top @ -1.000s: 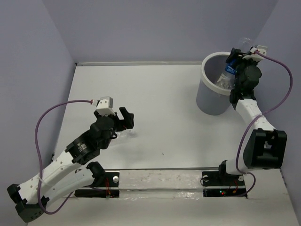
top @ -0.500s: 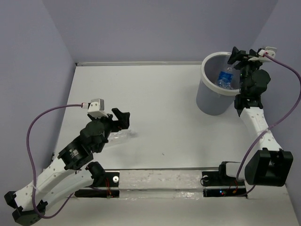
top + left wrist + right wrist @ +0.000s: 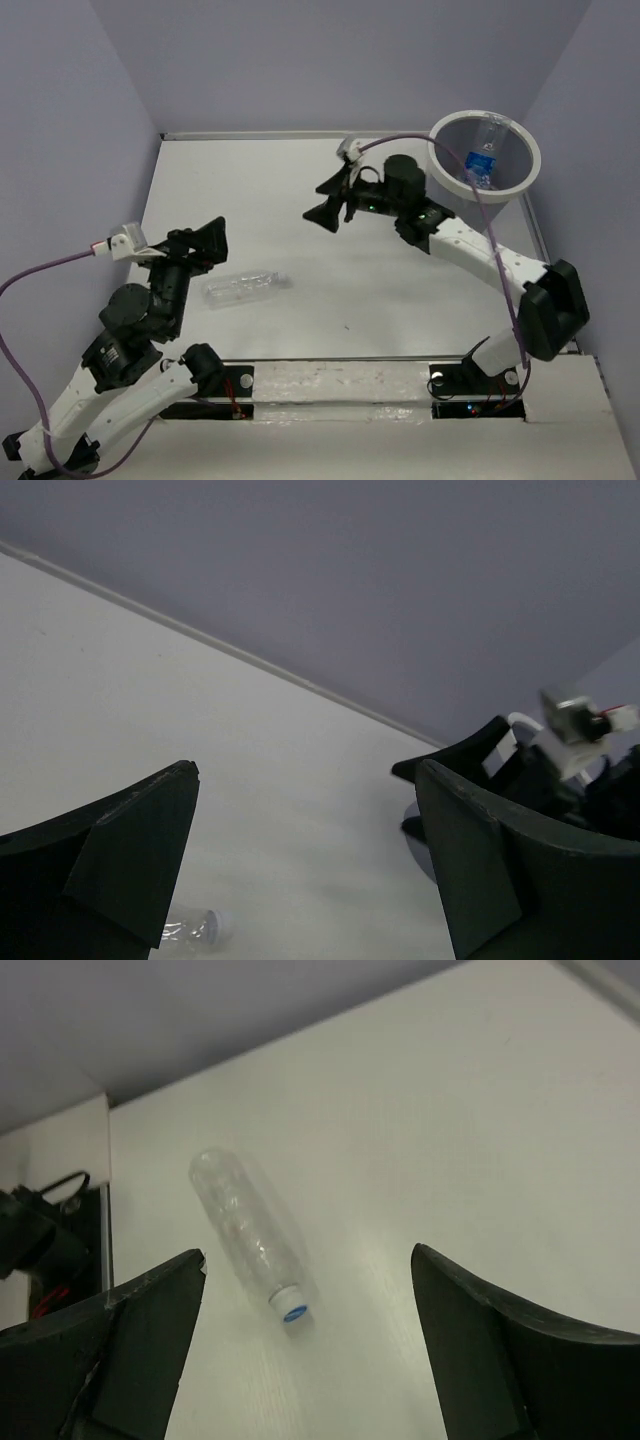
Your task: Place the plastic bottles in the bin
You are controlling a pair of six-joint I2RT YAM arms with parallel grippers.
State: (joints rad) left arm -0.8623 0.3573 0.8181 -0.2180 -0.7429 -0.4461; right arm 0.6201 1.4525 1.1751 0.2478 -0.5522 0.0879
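Note:
A clear plastic bottle (image 3: 243, 288) with no label lies on its side on the white table, left of middle. It shows in the right wrist view (image 3: 247, 1232), cap toward the camera, and its cap end in the left wrist view (image 3: 197, 928). A blue-labelled bottle (image 3: 481, 160) stands inside the grey bin (image 3: 527, 176) at the back right. My left gripper (image 3: 203, 243) is open and empty, just left of the lying bottle. My right gripper (image 3: 330, 198) is open and empty over the table's middle, pointing toward that bottle.
Purple-grey walls close the table at the back and both sides. The arm bases and a metal rail (image 3: 340, 380) run along the near edge. The right arm stretches from its base across to the middle.
The right gripper has let the blue-labelled bottle fall into the bin and swung left over the table's middle. The left arm has drawn back to the left, off the lying bottle.

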